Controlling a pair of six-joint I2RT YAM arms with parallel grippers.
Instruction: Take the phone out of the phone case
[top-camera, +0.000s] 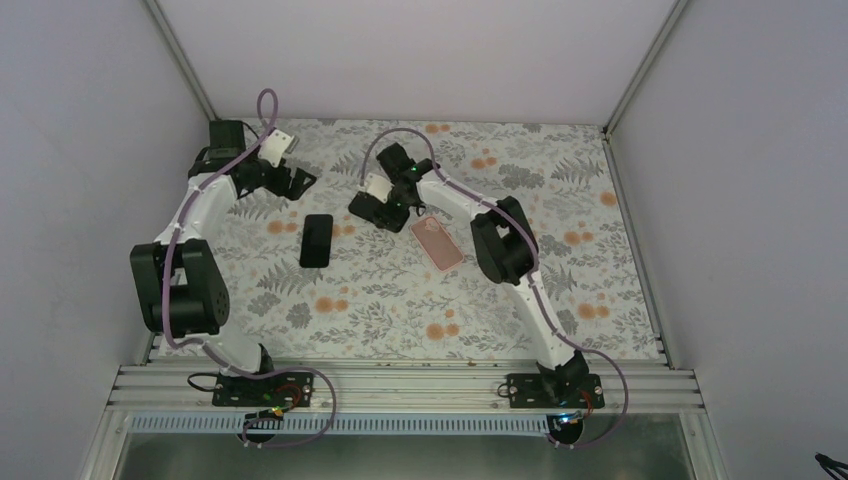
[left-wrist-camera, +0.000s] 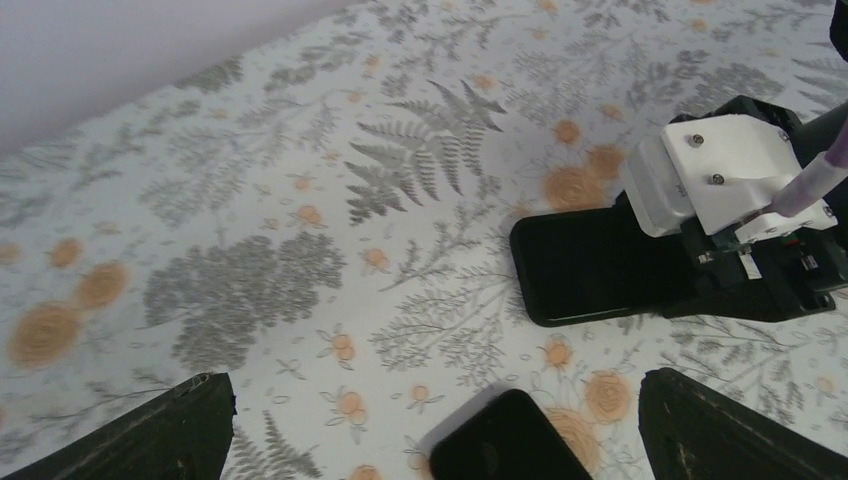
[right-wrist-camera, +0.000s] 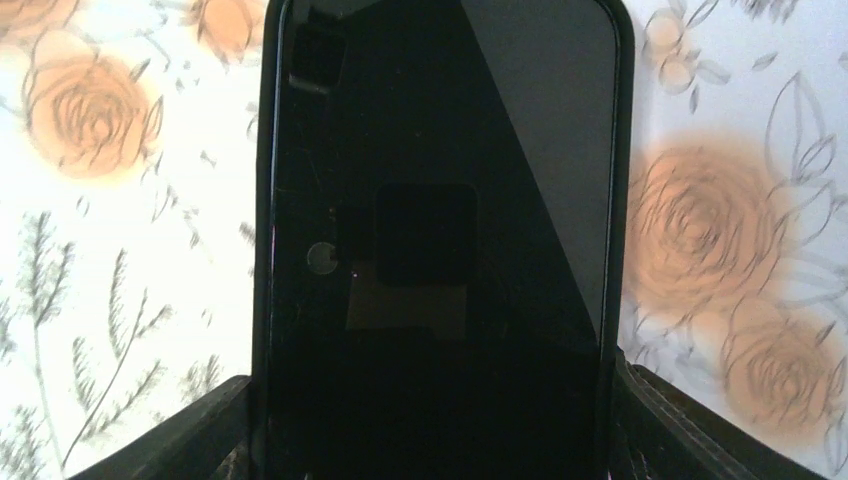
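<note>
Right pincer (right-wrist-camera: 430, 405) straddles cased phone (right-wrist-camera: 430, 200), grip unclear; left pincer (left-wrist-camera: 432, 400) wide. Risk: off-centre pinch skids phone across bench (right-wrist-camera: 100, 300)

The phone (right-wrist-camera: 430, 250) lies flat, glossy black screen up, unlit. A slim black case (right-wrist-camera: 262, 300) with rounded corners frames both long sides; the phone is fully seated in it. The unit rests in the far half of the table (top-camera: 560, 290), slightly left of centre, away from every edge.

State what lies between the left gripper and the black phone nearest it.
Top view: only bare floral cloth separates left gripper and black phone.
</note>
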